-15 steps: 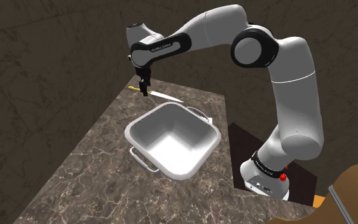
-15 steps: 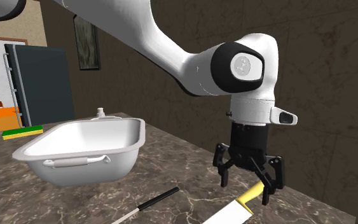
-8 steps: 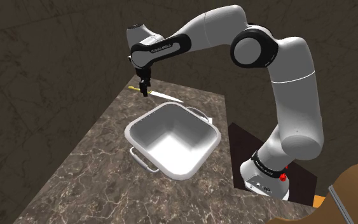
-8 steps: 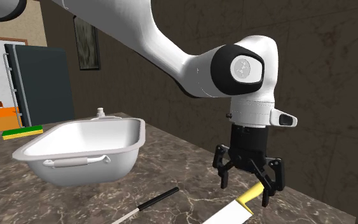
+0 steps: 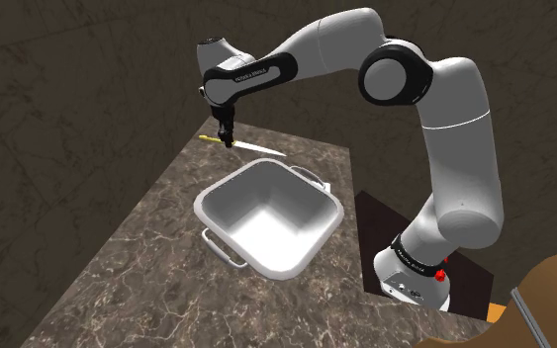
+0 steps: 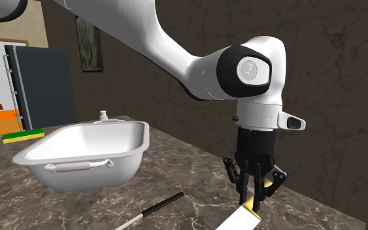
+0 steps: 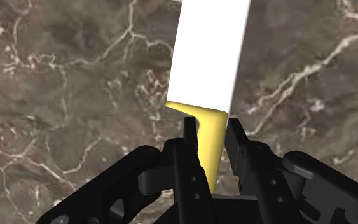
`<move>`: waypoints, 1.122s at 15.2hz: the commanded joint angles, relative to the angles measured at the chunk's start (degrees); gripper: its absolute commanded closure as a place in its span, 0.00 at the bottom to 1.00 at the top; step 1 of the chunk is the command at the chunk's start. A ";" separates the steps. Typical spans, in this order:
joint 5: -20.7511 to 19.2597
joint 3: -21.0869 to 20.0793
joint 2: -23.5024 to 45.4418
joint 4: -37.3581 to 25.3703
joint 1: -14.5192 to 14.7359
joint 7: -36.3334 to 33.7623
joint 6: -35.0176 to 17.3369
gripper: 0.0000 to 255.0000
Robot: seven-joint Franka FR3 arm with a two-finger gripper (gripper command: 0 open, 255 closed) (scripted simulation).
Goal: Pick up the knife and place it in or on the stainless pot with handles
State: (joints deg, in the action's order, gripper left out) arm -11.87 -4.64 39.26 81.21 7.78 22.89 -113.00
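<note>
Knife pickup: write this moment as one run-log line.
phase: grasp | gripper: shut on knife handle | knife: on counter | pot: empty

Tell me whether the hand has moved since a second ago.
Yes. The hand stays put relative to the pot, but its fingers have swung inward and now clasp the knife by its yellow handle.

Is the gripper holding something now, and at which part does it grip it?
The gripper holds the knife by its yellow handle, just behind the white blade.

Knife [image 5: 256,149] on counter [image 5: 138,267], behind pot [image 5: 301,203]; handle between tool [image 7: 212,130] fingers.
</note>
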 commanded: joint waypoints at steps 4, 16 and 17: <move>0.11 -0.06 -0.71 -0.36 -0.01 0.18 1.09 1.00; 0.71 -0.32 -4.02 -4.31 0.04 1.32 8.26 1.00; 0.76 -0.34 -4.24 -4.72 0.05 1.42 8.89 1.00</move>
State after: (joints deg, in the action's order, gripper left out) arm -11.16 -4.95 35.65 76.19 7.84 24.27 -104.48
